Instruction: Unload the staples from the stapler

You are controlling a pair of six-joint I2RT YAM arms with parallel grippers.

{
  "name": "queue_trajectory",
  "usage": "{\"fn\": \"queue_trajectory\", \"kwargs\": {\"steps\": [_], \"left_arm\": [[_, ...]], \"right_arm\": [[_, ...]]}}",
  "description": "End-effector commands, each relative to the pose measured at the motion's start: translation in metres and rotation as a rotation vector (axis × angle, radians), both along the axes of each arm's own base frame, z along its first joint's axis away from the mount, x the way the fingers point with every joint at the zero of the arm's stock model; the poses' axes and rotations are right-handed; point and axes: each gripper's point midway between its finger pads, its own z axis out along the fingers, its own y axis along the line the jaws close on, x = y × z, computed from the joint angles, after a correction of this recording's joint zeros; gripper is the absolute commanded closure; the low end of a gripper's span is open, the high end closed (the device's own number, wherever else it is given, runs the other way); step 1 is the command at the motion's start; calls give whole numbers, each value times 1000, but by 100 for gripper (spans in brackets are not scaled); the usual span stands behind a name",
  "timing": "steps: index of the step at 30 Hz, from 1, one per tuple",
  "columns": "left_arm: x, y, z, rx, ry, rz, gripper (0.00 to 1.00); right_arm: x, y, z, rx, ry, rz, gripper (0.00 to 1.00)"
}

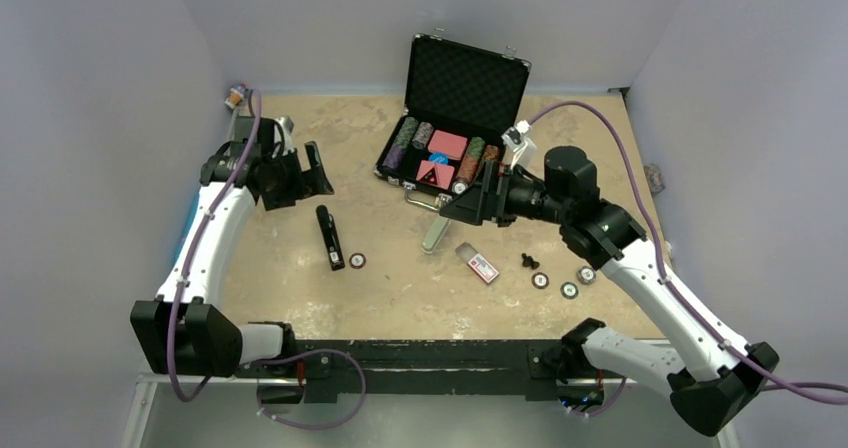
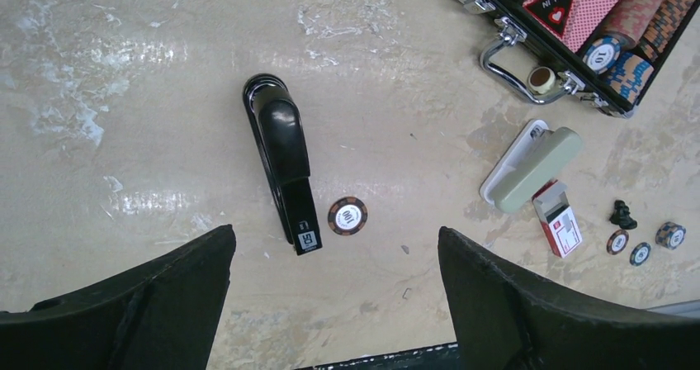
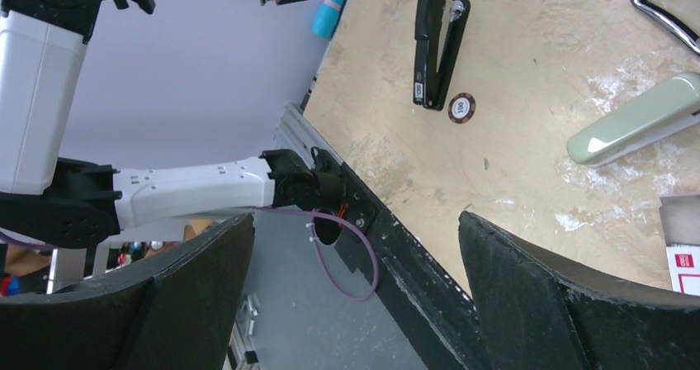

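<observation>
On the left half of the tan tabletop (image 1: 300,308), the long black desk stapler (image 1: 330,236) rests untouched on its base, running near to far. My left gripper (image 1: 298,176) hovers just far-left of it, fingers spread wide and holding nothing. The right gripper (image 1: 468,200) hangs near the middle, equally agape and empty. I judge we are at the approach, before any grasp. Next I must bring the left gripper down to pin the stapler's body, then bring the right across to swing its top arm up and expose the staples.

Counting: two staplers, the black one and a pale green one (image 1: 437,231); four loose poker chips, one (image 1: 357,261) beside the black stapler and three (image 1: 569,290) at near right; one red-and-white staple box (image 1: 478,264); one open black chip case (image 1: 470,83).
</observation>
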Motion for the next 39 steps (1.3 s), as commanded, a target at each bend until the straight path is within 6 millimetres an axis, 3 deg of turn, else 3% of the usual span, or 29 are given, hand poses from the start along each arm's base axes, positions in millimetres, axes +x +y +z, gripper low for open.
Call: {"fn": "queue_trajectory", "kwargs": {"steps": [1,5,13,25,32,39], "left_arm": [[-13,-11,14,-29,-35,-13,4],[-24,-27,21,-7,-70,-65,0],[-34,-77,16,27,-77,-226,0],[-17,-153,-5,91,-64,-453,2],[-8,-198,-35,193,-11,-590,4],[-7,-222,-73,245,56,-644,8]], "right_arm": [[-5,-11,6,37,-13,-65,1],[-14,-23,-1,38,7,-108,1],[-20,-49,17,101,-65,-245,1],[-22,-62,37,45,-140,-268,1],[-19,-64,49,55,-194,-276,1],[-15,-60,55,41,-247,-249,1]]}}
